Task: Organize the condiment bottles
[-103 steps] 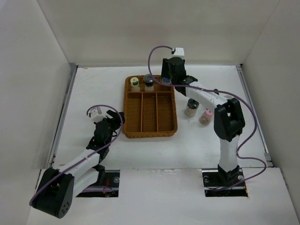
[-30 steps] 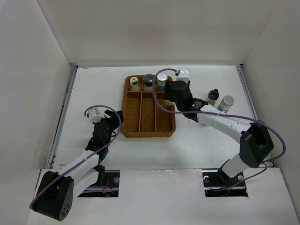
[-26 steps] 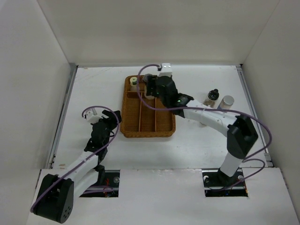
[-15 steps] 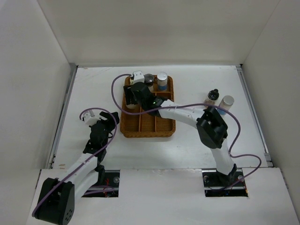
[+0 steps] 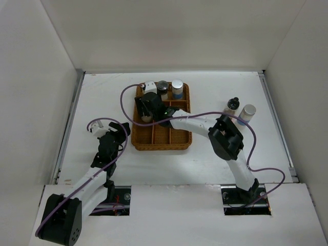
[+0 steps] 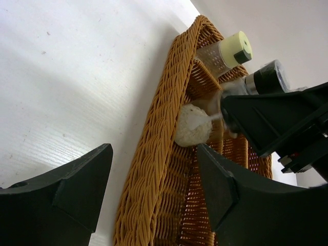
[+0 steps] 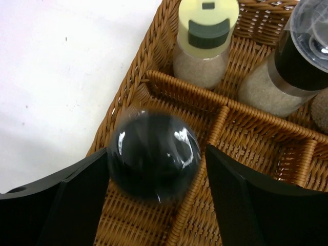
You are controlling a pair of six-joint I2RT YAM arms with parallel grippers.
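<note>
Over the left long compartment of the brown wicker divided tray [image 5: 163,144] with the right claw [image 7: 156,169], fingers flanking a blurred black-domed spice jar [image 7: 154,154]; cannot tell whether gripped or loose. Just behind, in the far row: yellow-green-lidded jar [image 7: 205,36], clear-capped grinder [image 7: 297,56]. Beside the tray's left rim, left claw [image 6: 154,159] spread wide, empty.

The wicker tray [image 5: 164,145] is an orange-brown basket weave on the white desk [image 5: 102,97]. The yellow-green-lidded jar [image 7: 207,23] holds pale beige grains. The black-lidded jar [image 7: 154,154] is glossy, the shaker [image 7: 300,56] has a black band, and the labelled jar [image 5: 177,90] shows blue and white.
</note>
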